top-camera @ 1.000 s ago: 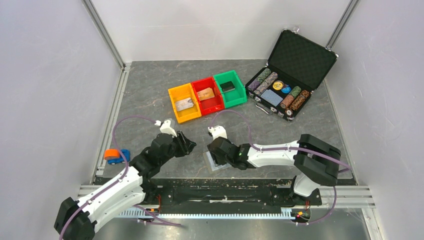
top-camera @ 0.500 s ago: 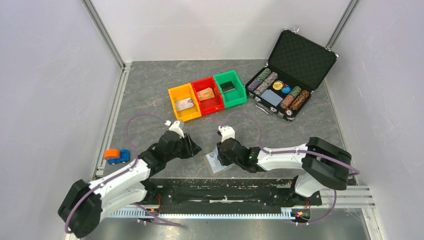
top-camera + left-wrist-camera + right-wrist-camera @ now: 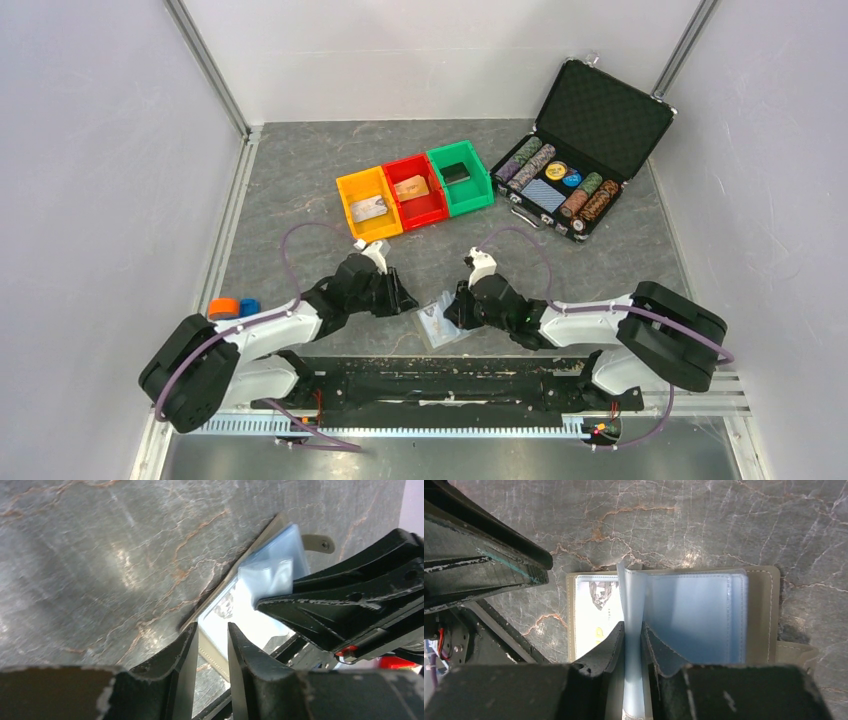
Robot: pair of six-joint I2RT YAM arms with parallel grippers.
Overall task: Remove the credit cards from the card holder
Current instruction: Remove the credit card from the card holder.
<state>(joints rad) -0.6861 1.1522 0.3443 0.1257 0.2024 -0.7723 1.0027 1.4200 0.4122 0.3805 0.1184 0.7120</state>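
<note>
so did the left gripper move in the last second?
Yes. The left gripper shifted right, from below the yellow bin to close beside the card holder.

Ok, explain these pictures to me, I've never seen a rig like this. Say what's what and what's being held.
Two robot arms are bolted at the near edge of the table. One picture looks down from above; the other two come from cameras on each wrist. The right gripper has its jaws shut on a light-blue sleeve of the open card holder, which lies between the arms. The left gripper is beside the holder, jaws slightly apart, holding nothing. Further back stand a yellow bin, red bin and green bin, and an open black case of poker chips.
</note>
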